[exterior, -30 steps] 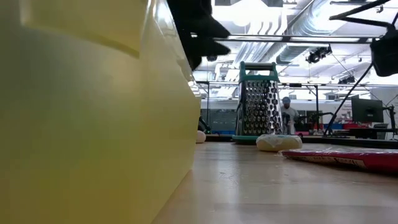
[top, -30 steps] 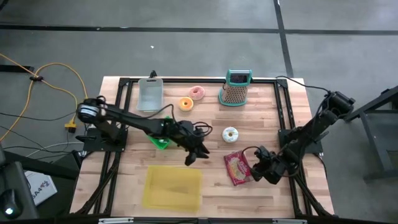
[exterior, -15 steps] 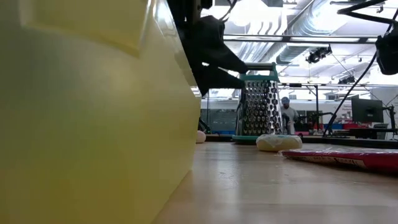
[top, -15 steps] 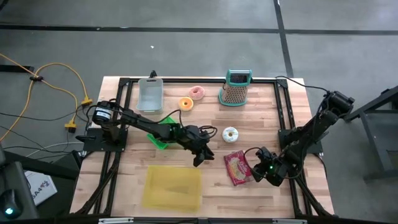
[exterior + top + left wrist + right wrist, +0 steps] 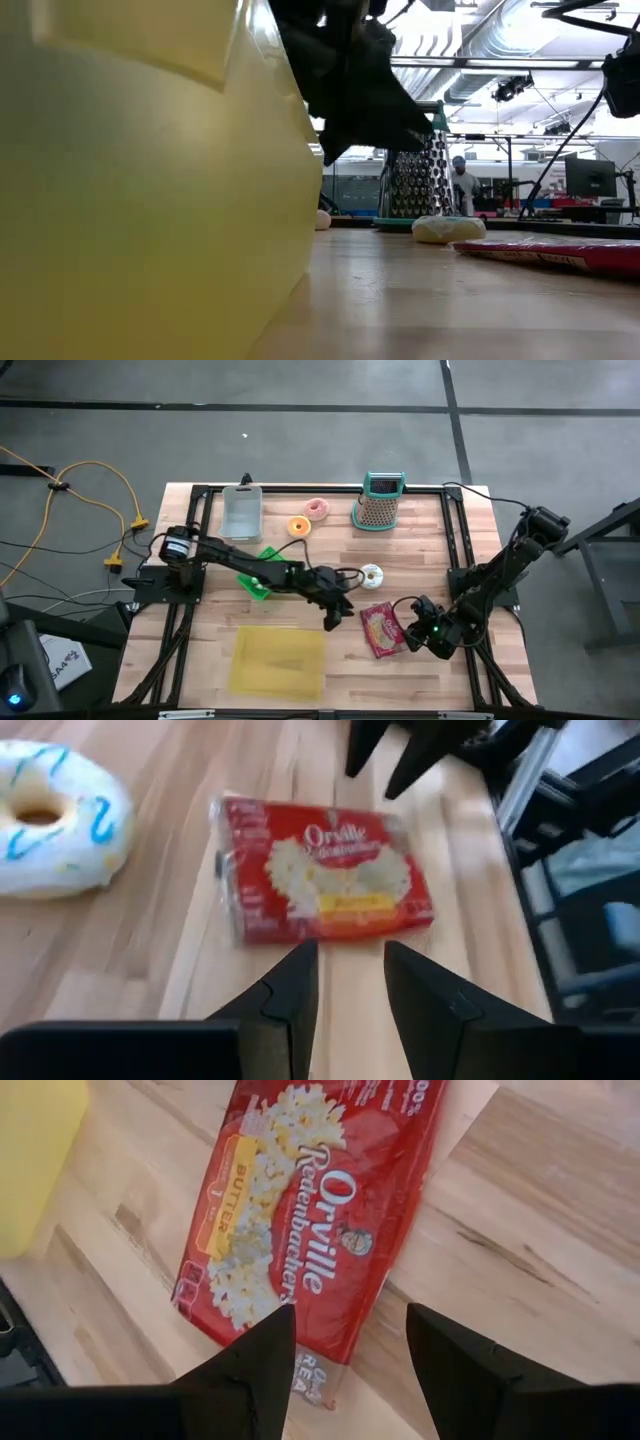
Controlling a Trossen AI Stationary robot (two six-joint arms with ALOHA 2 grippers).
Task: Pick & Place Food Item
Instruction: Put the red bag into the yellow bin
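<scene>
- Nearest the table's front edge we saw the yellow tray [image 5: 278, 661], lying flat w/ nothing visible in it; in the low view its wall [image 5: 150, 180] filled the whole left side.
- Just past it, right of centre, lay the red popcorn packet [image 5: 381, 629], flat on the wood (label side up, per both wrist views [image 5: 320, 885] [image 5: 300, 1230]).
- The right gripper [image 5: 409, 632] sat at the packet's right edge, fingers partly open, holding nothing; its fingers [image 5: 250, 1365] showed the packet btwn and ahead of them, not clamped.
- The left gripper [image 5: 336, 617] hovered just left of the packet, above the tray's far right corner. Its fingers [image 5: 290, 990] stood partly apart w/ a narrow gap, empty; the packet lay ahead of them, not touching.
- Behind the packet was the white donut w/ blue icing [image 5: 370, 574], near the left arm's wrist.
- A green item [image 5: 262, 575] lay under the left arm, left of centre; we couldn't tell what it was.
- Farther back: an orange donut [image 5: 299, 527], a pink donut [image 5: 317, 509] and a grey container [image 5: 241, 512].
- At the far edge stood the box grater [image 5: 379, 503], upright, teal-topped.
- Beyond the table, a person [image 5: 462, 185] stood in the room, small in the low view.
</scene>
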